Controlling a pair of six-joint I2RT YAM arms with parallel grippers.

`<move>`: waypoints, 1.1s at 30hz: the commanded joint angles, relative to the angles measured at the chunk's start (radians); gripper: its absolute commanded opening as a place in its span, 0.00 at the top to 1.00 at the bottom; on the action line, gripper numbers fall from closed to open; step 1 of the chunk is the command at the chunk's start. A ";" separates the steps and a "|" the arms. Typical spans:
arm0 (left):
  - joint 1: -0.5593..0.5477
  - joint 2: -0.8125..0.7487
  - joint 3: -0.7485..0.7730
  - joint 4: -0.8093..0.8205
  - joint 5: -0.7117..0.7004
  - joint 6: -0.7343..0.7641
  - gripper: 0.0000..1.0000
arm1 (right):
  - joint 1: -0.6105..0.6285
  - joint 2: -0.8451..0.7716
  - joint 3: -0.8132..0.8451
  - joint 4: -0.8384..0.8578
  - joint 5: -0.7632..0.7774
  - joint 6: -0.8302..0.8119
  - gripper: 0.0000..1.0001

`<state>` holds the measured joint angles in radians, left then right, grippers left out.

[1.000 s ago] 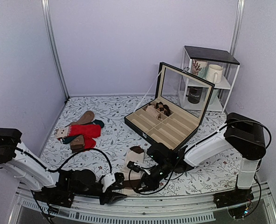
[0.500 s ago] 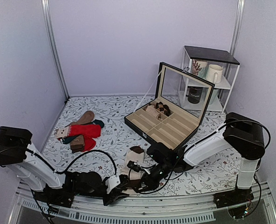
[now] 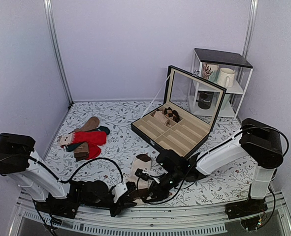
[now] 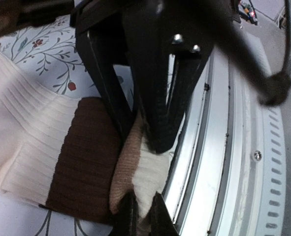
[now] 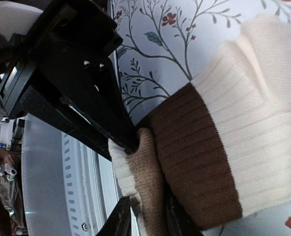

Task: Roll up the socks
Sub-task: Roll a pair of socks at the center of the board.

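The socks (image 3: 141,171) lie flat on the flowered tabletop (image 3: 115,123) at the middle of its near edge. Their dark brown end points away, and the tan-and-cream end lies by the metal rim. The left jaws are clenched on that near end, pinching a fold of cream knit. The right jaws straddle the same end from the other side with cloth between them; whether they press it cannot be told.

Floral table (image 3: 115,118) holds socks (image 3: 143,166), open case (image 3: 177,133), apparently a rack (image 3: 223,58)
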<state>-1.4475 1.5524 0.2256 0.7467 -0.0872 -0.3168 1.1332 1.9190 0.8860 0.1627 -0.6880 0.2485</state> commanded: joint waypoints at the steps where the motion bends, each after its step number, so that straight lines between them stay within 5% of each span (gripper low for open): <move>1: 0.025 0.012 -0.012 -0.076 0.053 -0.129 1.00 | -0.005 -0.140 -0.077 0.014 0.164 -0.088 0.70; 8: 0.061 0.044 -0.001 -0.142 0.160 -0.237 1.00 | 0.036 -0.312 -0.221 0.250 0.241 -0.344 0.56; 14: 0.088 0.067 -0.010 -0.148 0.214 -0.297 1.00 | 0.154 -0.288 -0.226 0.268 0.329 -0.604 0.54; 33: 0.111 0.091 -0.058 -0.081 0.252 -0.316 1.00 | 0.187 -0.116 -0.202 0.258 0.469 -0.726 0.55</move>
<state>-1.3415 1.5955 0.2165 0.8059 0.1249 -0.6186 1.3117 1.7588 0.6666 0.4133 -0.2615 -0.4473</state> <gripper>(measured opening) 0.031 0.460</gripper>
